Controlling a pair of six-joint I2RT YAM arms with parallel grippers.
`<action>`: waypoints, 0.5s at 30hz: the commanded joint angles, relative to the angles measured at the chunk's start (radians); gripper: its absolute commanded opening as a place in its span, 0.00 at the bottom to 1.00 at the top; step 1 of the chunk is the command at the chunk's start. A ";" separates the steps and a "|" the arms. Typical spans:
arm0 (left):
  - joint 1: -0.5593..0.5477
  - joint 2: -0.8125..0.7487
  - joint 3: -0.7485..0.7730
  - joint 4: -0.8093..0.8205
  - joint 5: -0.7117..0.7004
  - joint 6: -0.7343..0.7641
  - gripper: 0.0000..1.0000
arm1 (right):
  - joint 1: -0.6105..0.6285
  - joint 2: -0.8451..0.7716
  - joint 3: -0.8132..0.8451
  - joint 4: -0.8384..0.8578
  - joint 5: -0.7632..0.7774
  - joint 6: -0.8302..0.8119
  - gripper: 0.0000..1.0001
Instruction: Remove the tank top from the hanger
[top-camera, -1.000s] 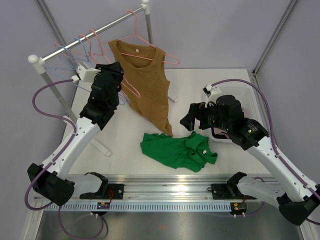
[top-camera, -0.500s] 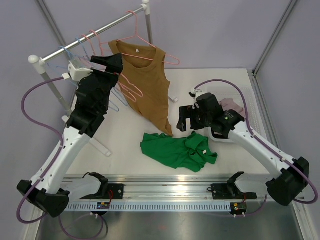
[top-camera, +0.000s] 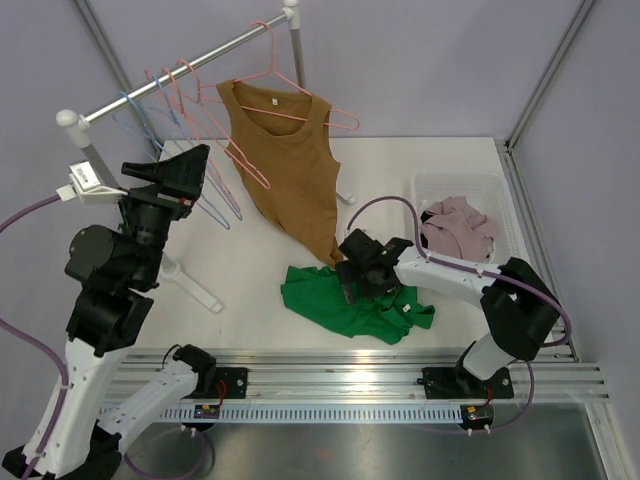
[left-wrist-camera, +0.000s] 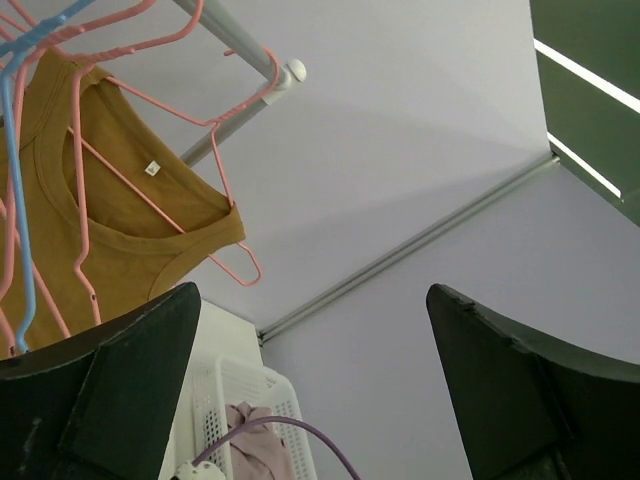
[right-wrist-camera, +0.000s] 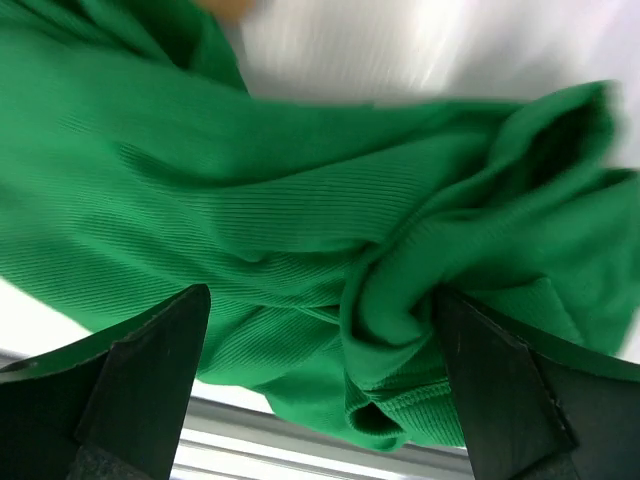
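The brown tank top (top-camera: 295, 170) hangs slanted on a pink hanger (top-camera: 340, 118) from the rail (top-camera: 180, 65). My left gripper (top-camera: 170, 165) is raised to the left of it, open and empty, apart from the hangers. In the left wrist view the tank top (left-wrist-camera: 120, 240) and its hanger (left-wrist-camera: 225, 200) are at upper left, beyond the wide-open left gripper (left-wrist-camera: 312, 330). My right gripper (top-camera: 357, 275) is low over a green shirt (top-camera: 350, 300) lying on the table. The right wrist view shows the right gripper (right-wrist-camera: 318, 330) open, with folds of the green shirt (right-wrist-camera: 250, 180) between its fingers.
Several empty pink and blue hangers (top-camera: 190, 120) hang on the rail left of the tank top. The rack's foot (top-camera: 190, 285) crosses the table at left. A white basket (top-camera: 430, 185) at right holds a pale pink garment (top-camera: 460, 225).
My left gripper opened and pulled back left, away from the hangers, as the arm rose. My right arm came down onto the green shirt.
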 joint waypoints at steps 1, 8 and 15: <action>-0.001 -0.055 0.021 -0.105 0.091 0.142 0.99 | 0.062 0.067 -0.033 0.041 0.056 0.068 0.99; -0.001 -0.214 -0.010 -0.329 0.062 0.269 0.99 | 0.112 0.160 -0.053 0.076 0.069 0.090 0.65; -0.001 -0.322 -0.015 -0.449 0.073 0.412 0.99 | 0.129 -0.050 0.036 0.006 0.120 0.030 0.00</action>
